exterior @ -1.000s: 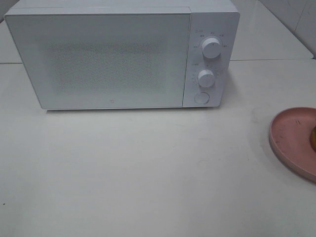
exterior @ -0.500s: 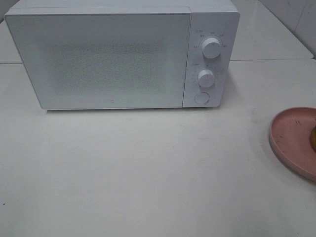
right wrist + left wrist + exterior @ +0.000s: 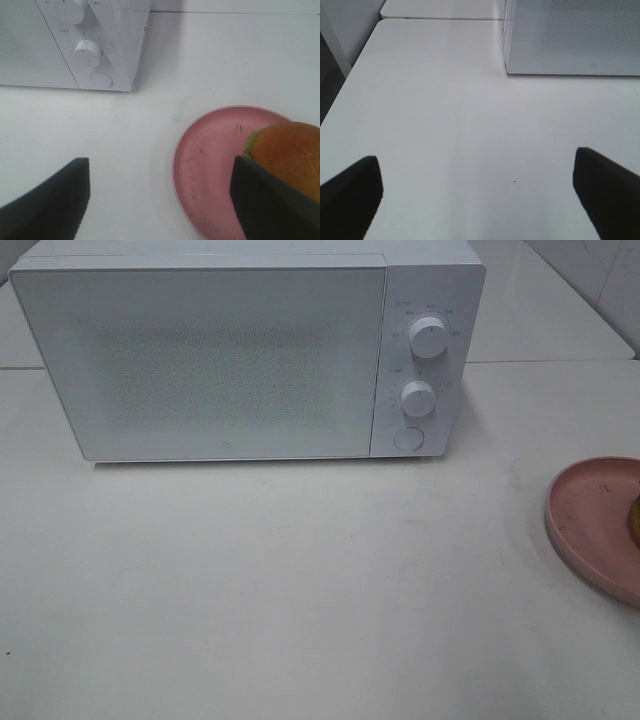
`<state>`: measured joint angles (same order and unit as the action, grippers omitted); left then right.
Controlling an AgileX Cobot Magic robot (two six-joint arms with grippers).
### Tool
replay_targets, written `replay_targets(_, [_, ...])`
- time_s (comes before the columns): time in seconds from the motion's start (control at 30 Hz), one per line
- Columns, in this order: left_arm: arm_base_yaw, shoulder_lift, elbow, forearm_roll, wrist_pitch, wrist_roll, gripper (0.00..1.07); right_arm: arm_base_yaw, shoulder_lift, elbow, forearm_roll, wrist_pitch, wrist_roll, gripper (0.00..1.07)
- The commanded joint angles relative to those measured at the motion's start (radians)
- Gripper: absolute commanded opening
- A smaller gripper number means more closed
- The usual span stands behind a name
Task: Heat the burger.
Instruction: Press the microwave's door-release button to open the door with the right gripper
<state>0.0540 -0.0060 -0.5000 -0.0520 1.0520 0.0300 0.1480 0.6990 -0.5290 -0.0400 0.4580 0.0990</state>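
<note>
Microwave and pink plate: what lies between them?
Nothing: only bare white table separates the microwave from the pink plate, as the exterior high and right wrist views show.

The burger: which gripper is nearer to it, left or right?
Right. The right gripper hangs beside the burger on the pink plate; the left gripper is away, near the microwave.

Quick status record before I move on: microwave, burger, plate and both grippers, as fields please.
microwave: on the table, shut
plate: on the table, right of the microwave, partly cut off in the high view
burger: on the plate, not held
left gripper: open, empty, over bare table near the microwave's left front corner
right gripper: open, empty, above the plate's edge, one finger beside the burger
task: microwave not yet opened, burger not yet picked up
</note>
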Motion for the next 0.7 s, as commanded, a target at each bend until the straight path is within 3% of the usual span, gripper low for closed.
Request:
replay_targets(0.03, [-0.004,-0.021,0.003,0.000,-0.014,-0.004,0.98,-0.008,0.032,-0.008,0.000,-0.076,-0.001,0.75])
replay_targets(0.7, [-0.004,-0.021,0.003,0.000,-0.014,-0.004,0.98,-0.008,0.309,-0.001,-0.003,-0.500,0.000,0.75])
